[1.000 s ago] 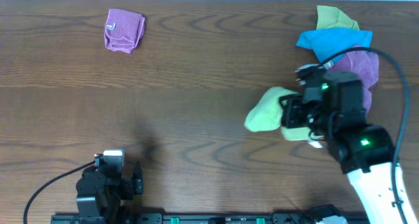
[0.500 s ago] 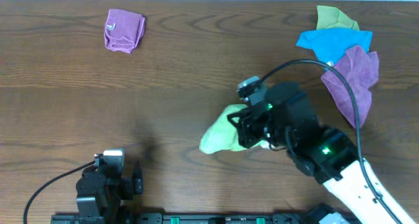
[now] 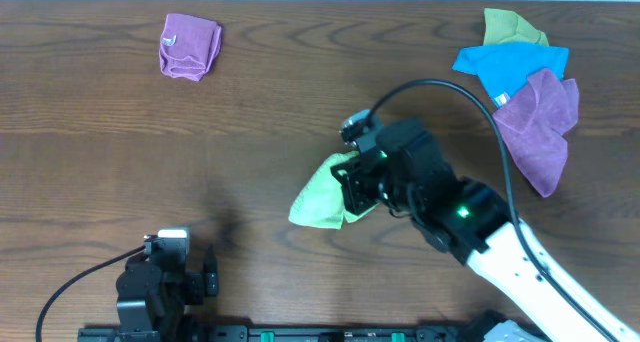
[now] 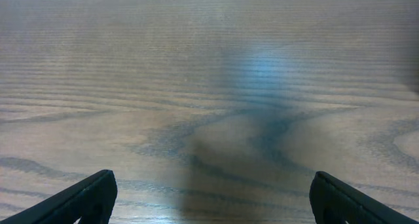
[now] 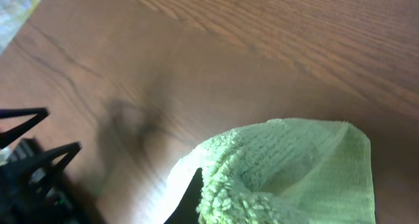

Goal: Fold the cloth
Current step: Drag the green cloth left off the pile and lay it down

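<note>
The right gripper (image 3: 348, 189) is clenched on the cloth (image 3: 318, 195). It holds it near the middle of the table (image 3: 300, 102), a little to the right of centre. The cloth is not flat. It hangs from the jaws toward the left and near side as a loose flap with pointed corners. In the wrist view its fluffy lime fabric curls over itself, and there is a dark shadow on the wood beside it. Whether its lowest part touches the table, I cannot tell.

The left gripper (image 4: 214, 185) is at the near edge on the left, well apart from the cloth. Its jaws stand wide and grasp nothing, with only wood showing between them.

At the far right three other cloths lie in a pile. An olive cloth (image 3: 510, 27) is farthest back, a blue cloth (image 3: 510, 64) lies over its near part, and a purple cloth (image 3: 545, 117) overlaps the blue one. At the far left a purple bundle (image 3: 190, 45) lies alone.
</note>
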You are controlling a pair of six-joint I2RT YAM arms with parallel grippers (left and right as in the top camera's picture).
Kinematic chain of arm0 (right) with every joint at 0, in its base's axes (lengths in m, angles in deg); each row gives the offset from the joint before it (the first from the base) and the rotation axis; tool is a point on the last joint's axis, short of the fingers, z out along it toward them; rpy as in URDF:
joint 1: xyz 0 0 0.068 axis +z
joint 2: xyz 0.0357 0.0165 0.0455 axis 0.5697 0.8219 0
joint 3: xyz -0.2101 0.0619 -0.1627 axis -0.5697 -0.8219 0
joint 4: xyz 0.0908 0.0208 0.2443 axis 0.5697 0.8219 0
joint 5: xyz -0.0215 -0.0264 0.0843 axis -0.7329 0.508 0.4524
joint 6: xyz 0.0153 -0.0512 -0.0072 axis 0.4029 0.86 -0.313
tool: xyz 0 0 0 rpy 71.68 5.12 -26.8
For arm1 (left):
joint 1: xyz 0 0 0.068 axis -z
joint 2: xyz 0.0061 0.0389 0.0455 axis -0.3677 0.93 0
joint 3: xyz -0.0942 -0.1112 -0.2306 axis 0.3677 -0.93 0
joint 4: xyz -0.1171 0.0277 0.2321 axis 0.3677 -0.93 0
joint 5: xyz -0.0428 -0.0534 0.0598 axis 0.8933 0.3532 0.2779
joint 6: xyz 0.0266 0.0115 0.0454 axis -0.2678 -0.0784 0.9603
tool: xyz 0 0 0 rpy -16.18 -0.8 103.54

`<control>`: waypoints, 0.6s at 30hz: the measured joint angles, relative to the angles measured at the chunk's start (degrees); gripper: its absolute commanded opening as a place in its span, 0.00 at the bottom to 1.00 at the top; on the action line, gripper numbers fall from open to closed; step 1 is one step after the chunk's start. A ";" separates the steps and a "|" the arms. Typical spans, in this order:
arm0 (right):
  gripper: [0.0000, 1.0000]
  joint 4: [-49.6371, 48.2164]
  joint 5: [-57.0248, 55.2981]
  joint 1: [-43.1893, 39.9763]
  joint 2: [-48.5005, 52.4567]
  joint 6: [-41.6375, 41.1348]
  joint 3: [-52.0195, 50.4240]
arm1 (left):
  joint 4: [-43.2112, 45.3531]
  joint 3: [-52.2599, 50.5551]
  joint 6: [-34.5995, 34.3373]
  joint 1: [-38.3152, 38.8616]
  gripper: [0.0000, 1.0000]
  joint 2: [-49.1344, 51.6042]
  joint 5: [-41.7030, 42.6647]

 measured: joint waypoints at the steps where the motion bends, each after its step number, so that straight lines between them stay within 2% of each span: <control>1: 0.02 -1.01 -0.09 0.00 1.11 0.31 0.02 | 0.00 0.00 0.00 0.00 0.95 0.00 0.00; 11: 0.02 -13.81 -4.07 -3.54 12.76 4.85 3.89 | 0.00 0.00 0.00 0.00 0.95 0.00 -0.02; 15: 0.01 -15.50 -5.27 -7.21 21.05 7.63 14.84 | 0.00 0.00 0.00 0.00 0.95 0.00 -0.44; 18: 0.02 -13.05 -5.97 -8.66 26.69 9.68 24.26 | 0.00 0.00 0.00 0.00 0.95 0.00 -0.48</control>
